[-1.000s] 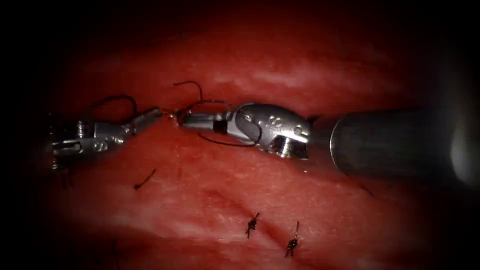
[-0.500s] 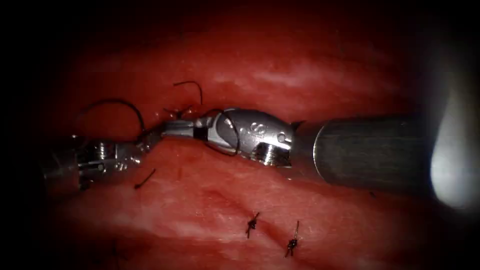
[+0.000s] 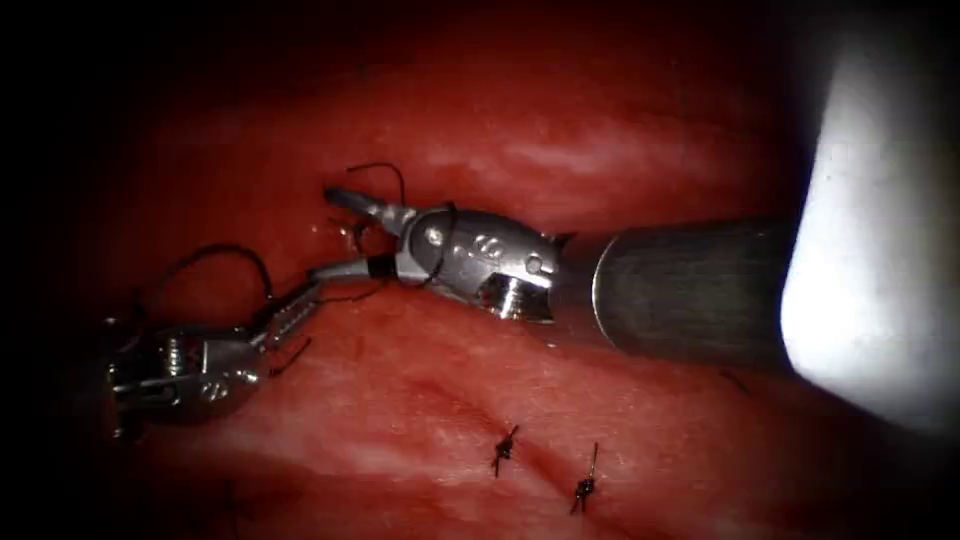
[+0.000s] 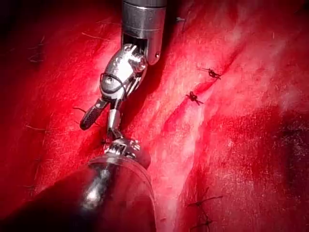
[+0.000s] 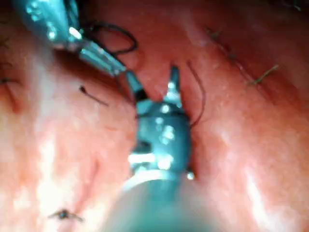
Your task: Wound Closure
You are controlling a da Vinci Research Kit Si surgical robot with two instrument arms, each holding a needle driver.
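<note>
Over tissue (image 3: 600, 420) | right claw (image 3: 335, 232) spread, empty | left claw (image 3: 290, 318) level

Endoscope view: looks down from above and in front, at middle range, onto the tissue (image 3: 620, 130), with the right tool (image 3: 335, 235) entering from the right and the left tool (image 3: 290, 320) from the left. Left wrist view: rides close along the left shaft, faces forward past the left tool (image 4: 118, 145) to the right tool (image 4: 101, 118). Right wrist view: very near, aimed along its shaft at the right tool (image 5: 154, 87), left tool (image 5: 104, 60) beyond. Shared by all three: both tools' tips, the thread (image 3: 385, 175) and surrounding tissue; two knots (image 3: 505, 447) shared by the endoscope and left wrist views.
</note>
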